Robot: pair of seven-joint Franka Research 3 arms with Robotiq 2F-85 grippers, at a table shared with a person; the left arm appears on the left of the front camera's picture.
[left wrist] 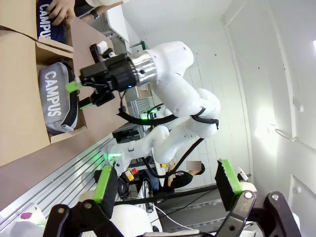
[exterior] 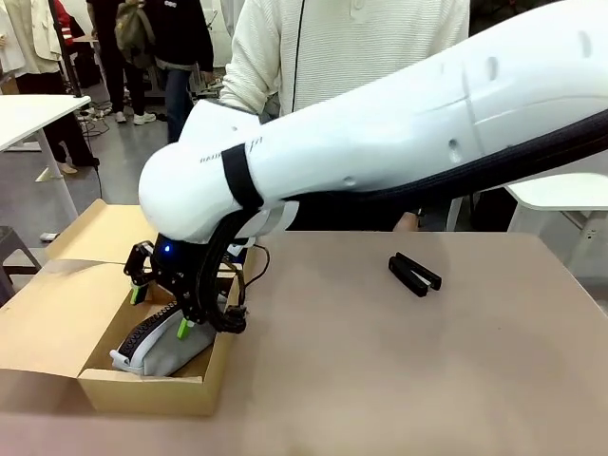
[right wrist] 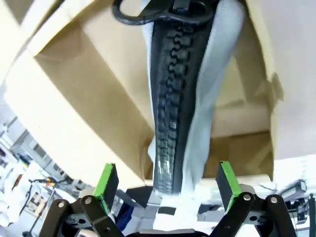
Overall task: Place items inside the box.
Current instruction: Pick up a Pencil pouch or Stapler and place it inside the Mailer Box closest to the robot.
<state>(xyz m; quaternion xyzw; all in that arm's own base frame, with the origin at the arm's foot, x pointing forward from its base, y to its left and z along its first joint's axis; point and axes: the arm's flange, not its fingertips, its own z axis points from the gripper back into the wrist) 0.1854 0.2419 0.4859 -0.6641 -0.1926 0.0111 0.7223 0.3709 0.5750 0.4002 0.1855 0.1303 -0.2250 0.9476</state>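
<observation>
Since grey CAMPUS case (exterior: pixel 161 356) lies in near compartment of box (exterior: pixel 142 391), right gripper (exterior: pixel 160 312) hangs just above it, jaws apart, empty; black stapler (exterior: pixel 415 274) waits on worktop (exterior: pixel 380 380), far right.

The right arm (exterior: pixel 380 123) is white with a black band and cable. Its end effector (exterior: pixel 160 311) is black with green pads (exterior: pixel 182 329) and a blue light. The person (exterior: pixel 332 47) wears a cream ribbed sweater.
</observation>
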